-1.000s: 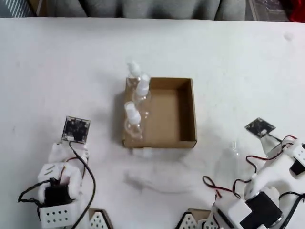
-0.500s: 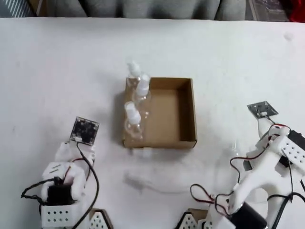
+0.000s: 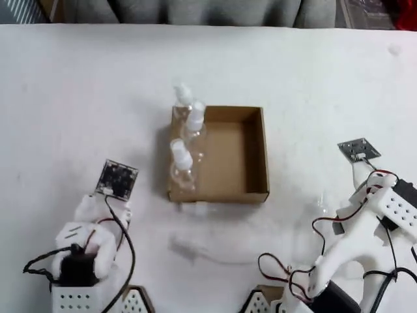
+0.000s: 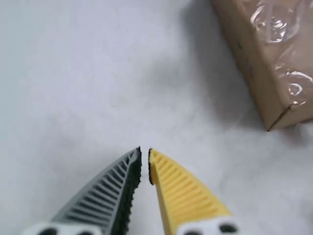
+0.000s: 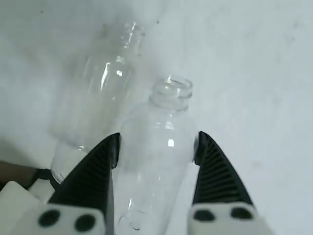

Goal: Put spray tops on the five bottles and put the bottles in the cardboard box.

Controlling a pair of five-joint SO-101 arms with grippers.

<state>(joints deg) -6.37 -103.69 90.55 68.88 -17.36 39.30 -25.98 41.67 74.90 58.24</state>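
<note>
The cardboard box (image 3: 254,153) stands mid-table. Two clear bottles with white spray tops (image 3: 194,119) (image 3: 181,160) stand along its left wall. A third topped bottle (image 3: 182,95) is at its far left corner. My right gripper (image 5: 156,142) has its black fingers pressed on both sides of a clear open-necked bottle (image 5: 155,142), whose neck shows by the right arm (image 3: 320,201). A second open-necked bottle (image 5: 100,93) lies just beyond it. My left gripper (image 4: 145,152) is shut over bare table, a little short of the box corner (image 4: 266,73).
The left arm (image 3: 88,238) sits at the near left and the right arm (image 3: 365,241) at the near right. A small pale thing (image 3: 199,210) lies just before the box's front wall. The white table has open room at the back and on the left.
The right arm rose and reached farther out over the open-necked bottle, then held nearly still. The left arm shifted slightly to the right. Box and topped bottles stayed put.
</note>
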